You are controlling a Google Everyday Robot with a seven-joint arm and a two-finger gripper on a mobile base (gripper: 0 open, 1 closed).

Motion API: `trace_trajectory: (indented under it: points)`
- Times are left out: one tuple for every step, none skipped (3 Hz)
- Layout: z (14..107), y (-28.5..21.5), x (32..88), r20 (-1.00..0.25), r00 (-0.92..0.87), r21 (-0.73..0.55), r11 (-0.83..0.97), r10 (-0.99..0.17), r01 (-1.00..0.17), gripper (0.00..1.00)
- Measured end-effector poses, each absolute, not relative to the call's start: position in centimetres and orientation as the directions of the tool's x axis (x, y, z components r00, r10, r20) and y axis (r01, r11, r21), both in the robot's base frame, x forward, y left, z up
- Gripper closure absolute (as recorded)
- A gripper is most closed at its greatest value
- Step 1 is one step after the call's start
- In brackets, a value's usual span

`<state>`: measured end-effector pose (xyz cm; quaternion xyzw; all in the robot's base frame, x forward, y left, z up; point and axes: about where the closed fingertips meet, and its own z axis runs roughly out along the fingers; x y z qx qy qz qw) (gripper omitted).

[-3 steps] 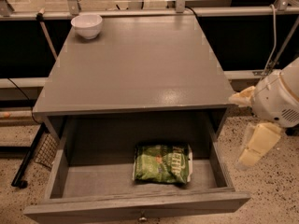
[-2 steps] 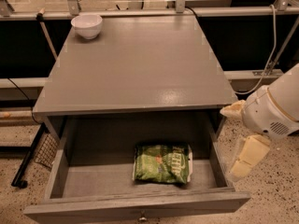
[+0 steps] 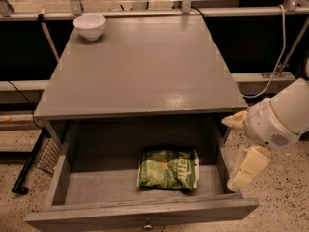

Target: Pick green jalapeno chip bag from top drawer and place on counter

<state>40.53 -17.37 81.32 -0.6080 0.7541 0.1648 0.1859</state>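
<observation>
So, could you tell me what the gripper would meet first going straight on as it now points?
Probably the right side wall of the top drawer: the gripper hangs just outside it, jaws open, pointing left and down. The green jalapeno chip bag lies beyond that wall, though depth is unclear.

Pale lettering on green jalapeno chip bag (image 3: 168, 169) in top drawer (image 3: 145, 215): unreadable. No other text. End effector (image 3: 240, 146) off surface (image 3: 145, 66) front-right corner, fingers apart.

This looks like a robot test lab: a lone grey cabinet (image 3: 145, 66) on speckled floor (image 3: 289, 197), metal railing (image 3: 145, 13) and loose cables (image 3: 282, 47) behind, gripper (image 3: 240, 146) spread-fingered beside the open top drawer (image 3: 145, 214).
</observation>
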Motion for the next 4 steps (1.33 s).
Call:
trace_trajectory:
  points:
    - [77.6,-16.5,41.8,-0.530,-0.155,0.028,0.166,-0.834,-0.986,0.00]
    - [74.8,-15.8,43.2,-0.550,-0.127,0.012,0.145,-0.825,-0.989,0.00]
    - [72.7,-14.8,44.8,-0.558,-0.107,-0.013,0.138,-0.823,-0.990,0.00]
    - [71.4,-13.9,46.2,-0.576,-0.104,-0.038,0.153,-0.811,-0.987,0.00]
